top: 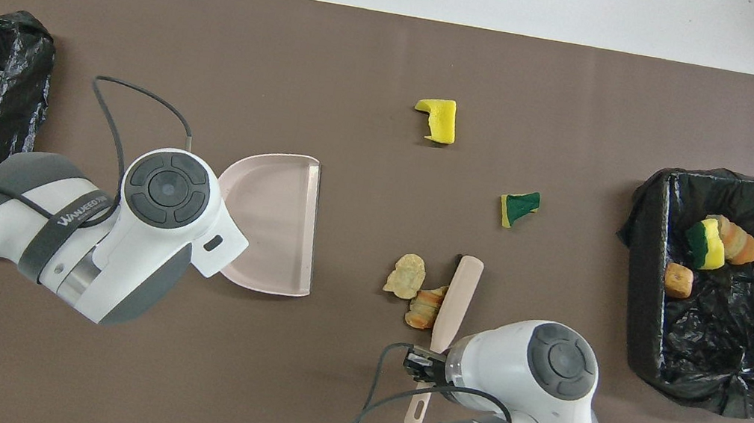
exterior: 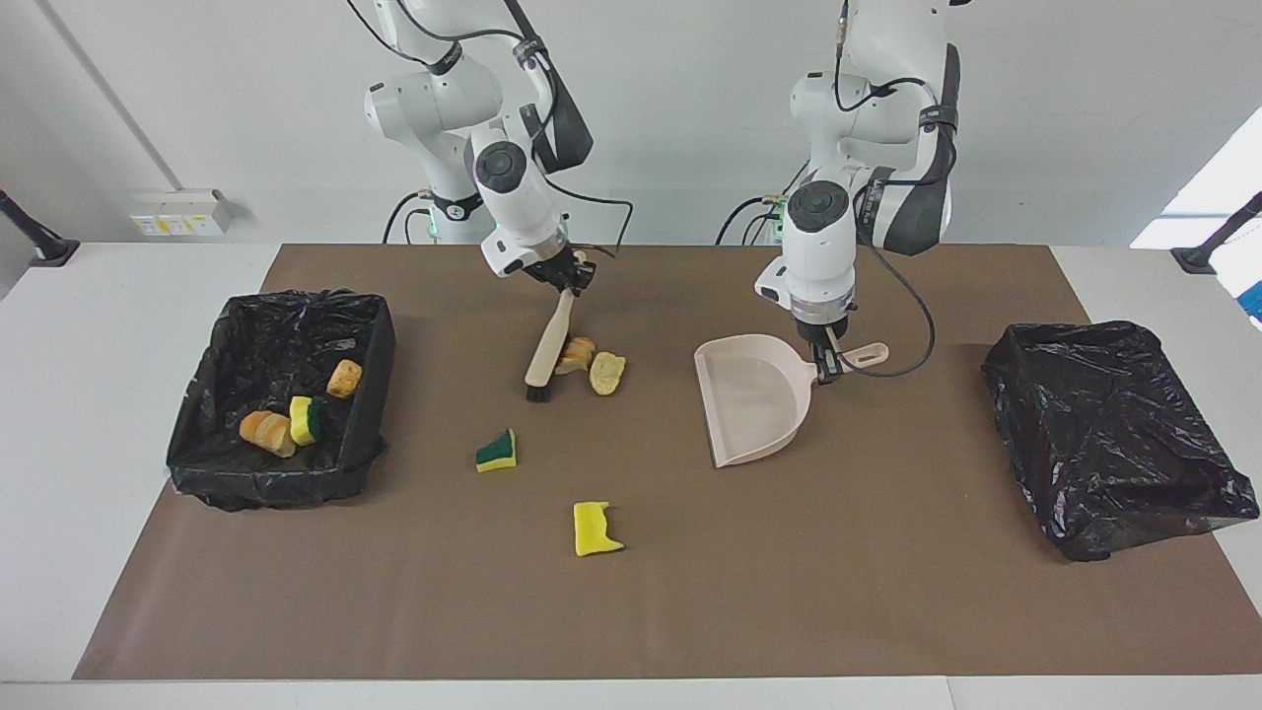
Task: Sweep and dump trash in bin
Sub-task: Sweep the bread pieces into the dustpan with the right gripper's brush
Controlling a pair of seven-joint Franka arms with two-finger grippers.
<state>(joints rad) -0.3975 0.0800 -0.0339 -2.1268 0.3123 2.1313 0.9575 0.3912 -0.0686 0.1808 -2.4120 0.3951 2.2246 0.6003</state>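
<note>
Brown mat [exterior: 789, 592] covers the counter [exterior: 99, 394]. Right tool [exterior: 564, 276] is clamped on the brush [exterior: 548, 347] handle, bristles down on the mat, touching an orange bread chunk [exterior: 576, 355] that sits against a tan chunk [exterior: 606, 373]. Left tool [exterior: 826, 363] is clamped on the handle of the dustpan [exterior: 754, 399], which rests on the mat toward the left arm's end, its mouth facing the chunks but apart from them. Farther from the robots lie a green-and-yellow wedge [exterior: 496, 452] and a yellow sponge [exterior: 595, 529]. Three more scraps [exterior: 296, 414] lie in the black-lined bin [exterior: 212, 394] at the right arm's end. Another black-bagged bin [exterior: 1114, 434] stands at the left arm's end
</note>
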